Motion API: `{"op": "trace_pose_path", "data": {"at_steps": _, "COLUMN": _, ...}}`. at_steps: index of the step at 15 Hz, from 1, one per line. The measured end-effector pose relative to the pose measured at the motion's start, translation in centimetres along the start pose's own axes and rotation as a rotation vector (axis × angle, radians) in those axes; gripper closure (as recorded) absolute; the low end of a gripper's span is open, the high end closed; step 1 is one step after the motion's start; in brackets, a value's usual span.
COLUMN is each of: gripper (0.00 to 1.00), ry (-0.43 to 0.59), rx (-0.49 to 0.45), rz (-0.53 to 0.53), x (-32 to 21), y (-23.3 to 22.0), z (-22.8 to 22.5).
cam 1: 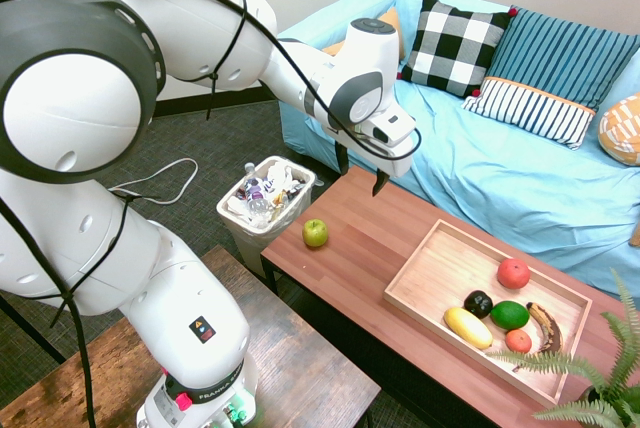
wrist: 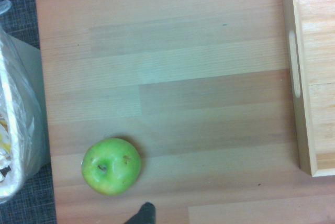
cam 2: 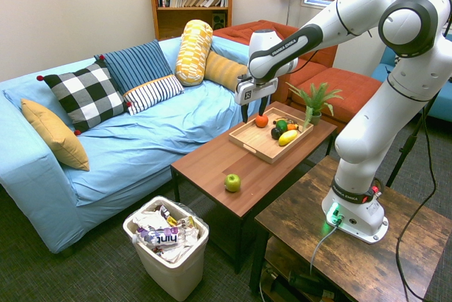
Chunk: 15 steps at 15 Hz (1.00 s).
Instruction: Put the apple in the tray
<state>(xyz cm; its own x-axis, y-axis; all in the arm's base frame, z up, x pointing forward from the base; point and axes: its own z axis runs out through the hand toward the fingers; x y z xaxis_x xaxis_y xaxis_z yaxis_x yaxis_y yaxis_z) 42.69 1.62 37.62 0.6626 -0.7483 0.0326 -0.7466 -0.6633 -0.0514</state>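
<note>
1 stem dimple on apple [wrist: 111,166] shows only wrist-side.

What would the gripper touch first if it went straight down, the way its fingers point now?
Probably bare wood of the reddish-brown coffee table. The gripper hangs open between the small yellow-green apple and the light-wood rectangular tray, seemingly above neither, though depth is uncertain.

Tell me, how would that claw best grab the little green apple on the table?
Probably straight down from above, fingers closing across the widest part of the apple. It sits alone on the table near the corner, stem dimple up, nothing beside it. The gripper, open, hangs above the table between apple and tray.
</note>
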Motion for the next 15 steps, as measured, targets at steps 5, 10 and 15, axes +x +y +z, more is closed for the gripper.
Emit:
{"op": "trace_pose_path", "data": {"at_steps": 5, "gripper": 0.00, "ry": 0.007, "rx": -0.012, "rz": -0.013, "x": -0.1, "y": -0.1, "z": 0.2}}
{"op": "trace_pose_path", "data": {"at_steps": 10, "gripper": 0.00, "ry": -0.004, "rx": -0.049, "rz": -0.052, "x": -3.5, "y": -2.2, "z": 2.7}}
{"op": "trace_pose_path", "data": {"at_steps": 15, "gripper": 0.00, "ry": -0.034, "rx": -0.058, "rz": -0.066, "x": -6.1, "y": -5.7, "z": 9.4}}
